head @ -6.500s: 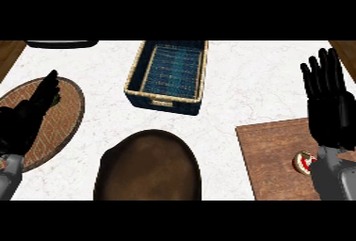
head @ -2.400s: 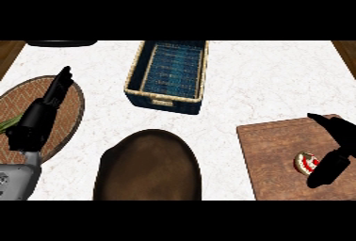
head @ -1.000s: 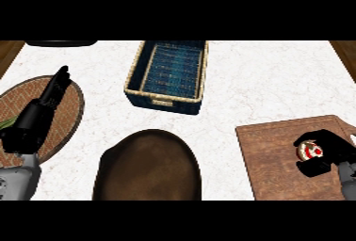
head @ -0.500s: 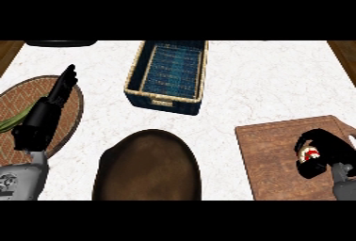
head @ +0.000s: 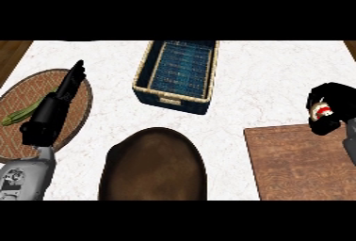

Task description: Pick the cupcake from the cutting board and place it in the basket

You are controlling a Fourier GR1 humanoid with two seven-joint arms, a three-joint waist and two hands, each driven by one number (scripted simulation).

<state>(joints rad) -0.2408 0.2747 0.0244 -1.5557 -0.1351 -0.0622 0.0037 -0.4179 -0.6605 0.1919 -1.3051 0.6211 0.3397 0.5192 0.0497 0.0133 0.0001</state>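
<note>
A round woven mat (head: 21, 136) at the left carries a green vegetable (head: 20, 114); a dark brown plate (head: 154, 165) sits low centre.

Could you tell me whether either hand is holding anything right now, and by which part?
The right hand is curled round the cupcake, enclosing its sides; the left hand holds nothing.

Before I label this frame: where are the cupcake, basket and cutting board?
cupcake (head: 322, 111), head view, red-and-white top showing inside the right hand.
basket (head: 171, 99), head view, near rim.
cutting board (head: 295, 162), head view, bare wood.
</note>
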